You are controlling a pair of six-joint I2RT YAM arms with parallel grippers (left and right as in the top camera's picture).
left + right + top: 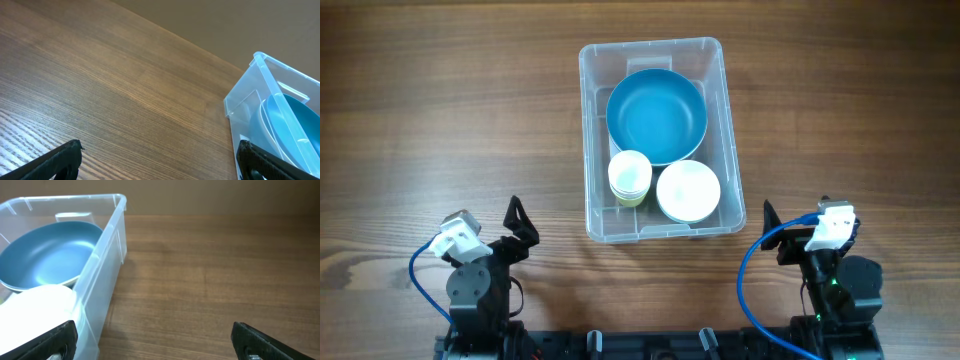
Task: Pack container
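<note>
Wooden table (440, 100), blue bowl (656, 115), white bowl (688, 190), stacked cups (630, 176)

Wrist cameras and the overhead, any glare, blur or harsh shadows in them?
Overhead: even, sharp, only a faint shadow beside the container. Left wrist: crisp wood grain on the table, view tilted. Right wrist: the near white bowl is washed out and soft; the blue bowl shows a mild sheen.
</note>
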